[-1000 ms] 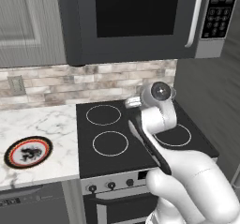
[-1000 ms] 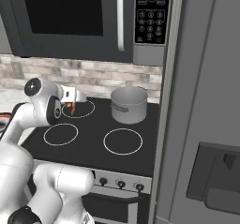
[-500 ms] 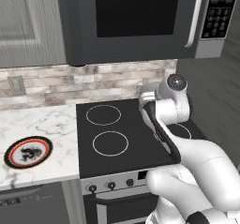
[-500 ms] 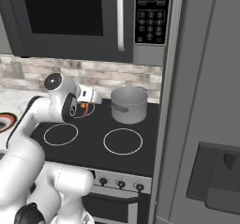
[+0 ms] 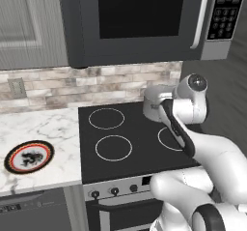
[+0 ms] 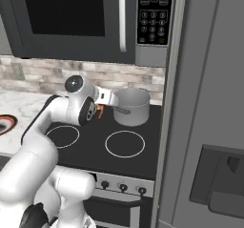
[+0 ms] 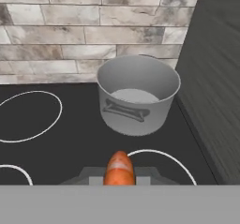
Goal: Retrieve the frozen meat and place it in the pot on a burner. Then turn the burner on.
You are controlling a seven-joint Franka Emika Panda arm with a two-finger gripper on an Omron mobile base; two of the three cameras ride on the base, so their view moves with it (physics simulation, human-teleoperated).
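Observation:
The frozen meat point(image 7: 119, 167), a small orange lump, sits pinched between my gripper's point(image 7: 119, 175) dark fingertips, and the gripper is shut on it. In the right base view the gripper point(image 6: 99, 109) hangs over the stove just left of the pot point(image 6: 131, 107), with the meat point(image 6: 100, 110) showing as an orange speck. The pot point(image 7: 137, 94) is a short grey metal cylinder with a side handle facing me and an empty bottom. It stands on the back right burner. In the left base view my arm hides part of the pot point(image 5: 152, 104).
A black-and-red rimmed plate point(image 5: 29, 156) lies on the marble counter left of the stove. The microwave point(image 5: 140, 17) hangs low above the cooktop. A tall dark fridge wall point(image 6: 209, 103) stands right beside the pot. Burner knobs point(image 6: 123, 187) line the stove front.
My arm has swung right across the cooktop with the meat, from above the left burners to just short of the pot. The pot and plate stayed put.

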